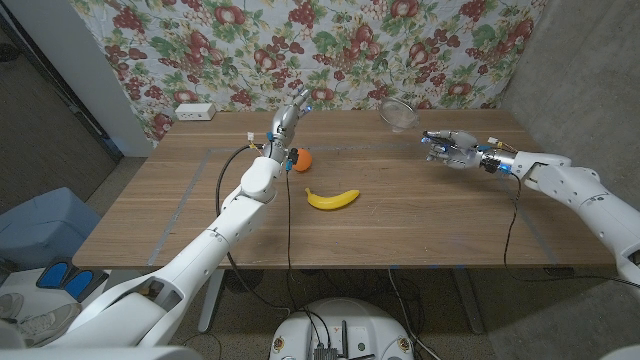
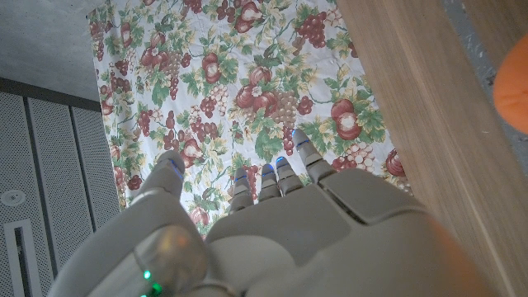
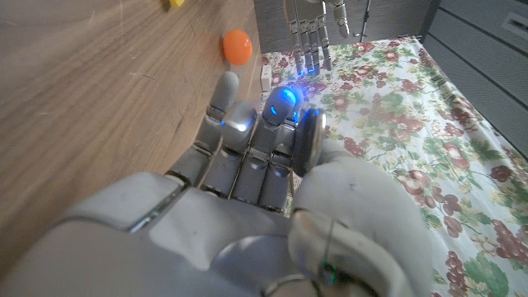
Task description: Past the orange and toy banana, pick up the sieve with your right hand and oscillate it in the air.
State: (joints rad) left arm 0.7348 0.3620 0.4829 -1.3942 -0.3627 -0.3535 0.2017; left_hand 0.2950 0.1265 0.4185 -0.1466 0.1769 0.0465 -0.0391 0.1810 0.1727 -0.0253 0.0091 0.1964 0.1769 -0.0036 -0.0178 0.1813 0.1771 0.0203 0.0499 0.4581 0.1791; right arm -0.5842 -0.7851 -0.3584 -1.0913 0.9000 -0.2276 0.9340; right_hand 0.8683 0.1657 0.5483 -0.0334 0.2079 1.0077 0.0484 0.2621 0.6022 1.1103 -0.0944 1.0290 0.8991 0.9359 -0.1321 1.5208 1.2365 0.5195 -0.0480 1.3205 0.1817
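The metal sieve point(image 1: 397, 111) hangs tilted at the table's far edge, its bowl partly in front of the curtain. My right hand point(image 1: 452, 149) is just right of it, fingers curled; in the right wrist view a grey metal strip point(image 3: 310, 139), seemingly the sieve's handle, is gripped between thumb and fingers of my right hand point(image 3: 264, 177). The orange point(image 1: 301, 159) point(image 3: 238, 47) and the toy banana point(image 1: 332, 198) lie mid-table. My left hand point(image 1: 289, 118) point(image 2: 272, 223) stands raised behind the orange, fingers pointing toward the curtain, holding nothing.
A white box point(image 1: 194, 111) sits at the table's back left corner. Black cables point(image 1: 222, 170) trail across the wood near my left arm. The fruit-print curtain point(image 1: 330, 50) hangs close behind the table point(image 1: 420, 215).
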